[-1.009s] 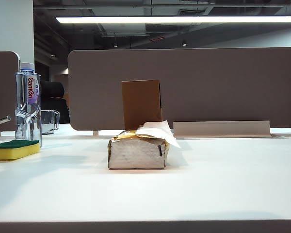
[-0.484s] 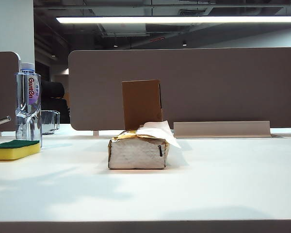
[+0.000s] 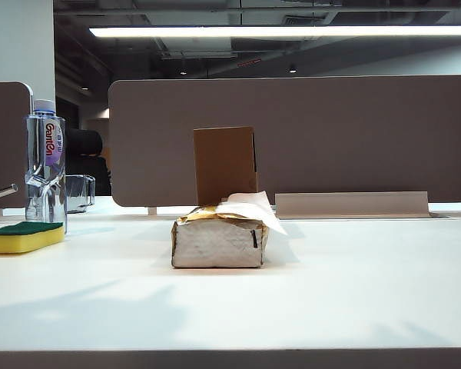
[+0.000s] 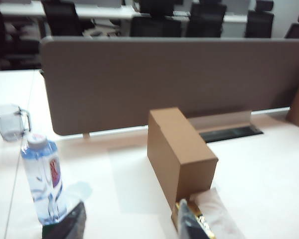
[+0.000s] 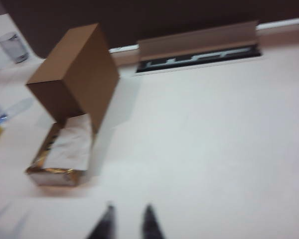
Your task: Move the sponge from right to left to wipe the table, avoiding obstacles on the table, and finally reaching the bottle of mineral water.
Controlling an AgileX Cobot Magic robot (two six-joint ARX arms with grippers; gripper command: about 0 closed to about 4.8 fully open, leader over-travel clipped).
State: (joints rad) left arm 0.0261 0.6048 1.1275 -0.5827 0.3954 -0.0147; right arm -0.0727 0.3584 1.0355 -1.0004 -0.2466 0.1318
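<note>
The sponge lies flat on the table at its far left, green scouring face up, just in front of the bottle; whether the two touch cannot be told. In the exterior view its long axis runs roughly across the picture, parallel to the table's front edge, one short end pointing toward the tissue pack and the other running out of frame. The tissue pack stands mid-table with the box upright close behind it, both well apart from the sponge; a glass mug stands behind the bottle. Neither arm appears in the exterior view. The left gripper hangs above the table on the near side of the bottle and box, its dark fingers set apart and holding nothing. The right gripper hovers over bare table near the tissue pack, its fingertips close together with a narrow gap, empty. Judged from this layout, the wipe is essentially complete and the step in hand is withdrawal: each arm should lift clear before travelling sideways, so that no finger catches the bottle, box or loose tissue.
</note>
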